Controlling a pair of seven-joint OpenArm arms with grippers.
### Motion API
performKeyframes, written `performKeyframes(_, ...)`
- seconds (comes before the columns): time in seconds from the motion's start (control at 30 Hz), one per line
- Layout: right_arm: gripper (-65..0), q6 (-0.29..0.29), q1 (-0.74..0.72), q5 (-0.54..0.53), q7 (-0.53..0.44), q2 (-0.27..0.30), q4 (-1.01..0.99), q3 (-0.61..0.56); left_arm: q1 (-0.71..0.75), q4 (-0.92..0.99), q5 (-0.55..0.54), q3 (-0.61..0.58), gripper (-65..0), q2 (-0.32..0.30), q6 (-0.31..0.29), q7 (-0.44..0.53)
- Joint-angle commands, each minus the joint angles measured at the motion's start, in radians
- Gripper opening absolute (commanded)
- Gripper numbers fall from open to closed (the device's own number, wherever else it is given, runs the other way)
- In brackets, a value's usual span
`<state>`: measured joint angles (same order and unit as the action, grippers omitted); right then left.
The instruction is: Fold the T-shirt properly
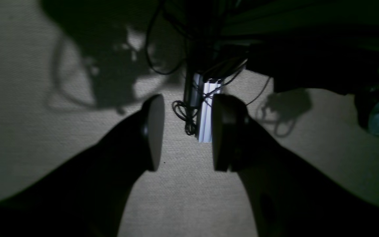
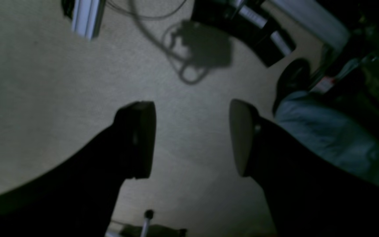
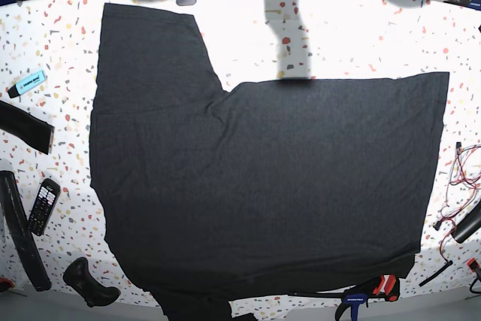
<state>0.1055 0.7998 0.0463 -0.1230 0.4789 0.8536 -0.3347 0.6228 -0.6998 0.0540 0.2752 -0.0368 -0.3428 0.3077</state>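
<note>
T-shirt (image 3: 255, 178) flat on table (image 3: 338, 35), away from both grippers.

The T-shirt (image 3: 255, 186) is a uniform dark charcoal-black with no print visible on the upward face, and it lies on a white worktop (image 3: 338, 28) speckled with red, yellow and grey terrazzo flecks. At the worktop's edges are a light blue highlighter (image 3: 27, 83), a black remote control with pale keys, and a clamp (image 3: 366, 292) with blue, red and black parts. In both wrist views the left tool (image 1: 186, 131) and the right tool (image 2: 192, 138) appear black with grey inner pads, seen against a beige woven-textured floor (image 1: 28, 115).
</note>
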Motion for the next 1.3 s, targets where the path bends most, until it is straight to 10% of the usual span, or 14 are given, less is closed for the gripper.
performKeyframes(0.0, -30.3, -0.002, 0.039, -0.028, -0.008, 0.024, 0.028, 0.001, 0.034, -0.026, -0.003, 0.002, -41.8, -0.003, -0.002, 0.008)
performKeyframes(0.43, -30.3, -0.043, 0.454, -0.159, 0.002, 0.232, 0.536, 0.03, 0.394, -0.548, -0.258, 0.003, -41.8, -0.061, -0.118, -0.008)
performKeyframes(0.93, -30.3, -0.053, 0.509, -0.063, 0.098, 0.23, 1.135, 0.255, 0.577, -1.237, -0.273, 0.005, -41.8, -0.064, -0.118, -0.34)
performKeyframes(1.27, -30.4, -0.054, 0.509, 0.066, 0.146, 0.231, 1.265, 0.328, 0.554, -1.505, -0.335, 0.005, -41.8, -0.159, -0.121, -0.345)
